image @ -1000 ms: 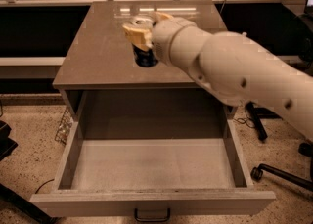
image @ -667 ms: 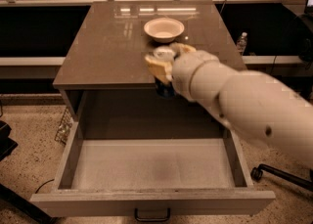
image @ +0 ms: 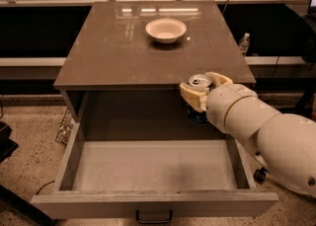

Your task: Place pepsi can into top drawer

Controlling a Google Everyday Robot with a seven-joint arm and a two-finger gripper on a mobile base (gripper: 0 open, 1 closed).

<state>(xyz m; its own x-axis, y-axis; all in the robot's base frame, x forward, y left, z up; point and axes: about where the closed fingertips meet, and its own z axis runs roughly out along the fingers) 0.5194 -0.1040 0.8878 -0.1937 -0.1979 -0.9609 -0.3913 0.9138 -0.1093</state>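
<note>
The pepsi can (image: 199,83), dark blue with a silver top, is held upright in my gripper (image: 202,91). The pale fingers (image: 190,95) close around its sides, so only its top and a bit of its blue base show. It hangs in front of the counter's front edge, above the back right part of the open top drawer (image: 148,166). The drawer is pulled fully out, its pale flat bottom bare, with a small dark handle (image: 154,216) on its front.
A white bowl (image: 166,29) stands on the brown countertop (image: 113,47) towards the back. A water bottle (image: 244,43) stands off the right of the cabinet. My arm (image: 266,131) reaches in over the drawer's right wall. Speckled floor lies to the left.
My gripper has carried the can from the countertop forward and down, past the counter's front edge, to over the open drawer. The bowl, hidden before, now shows.
</note>
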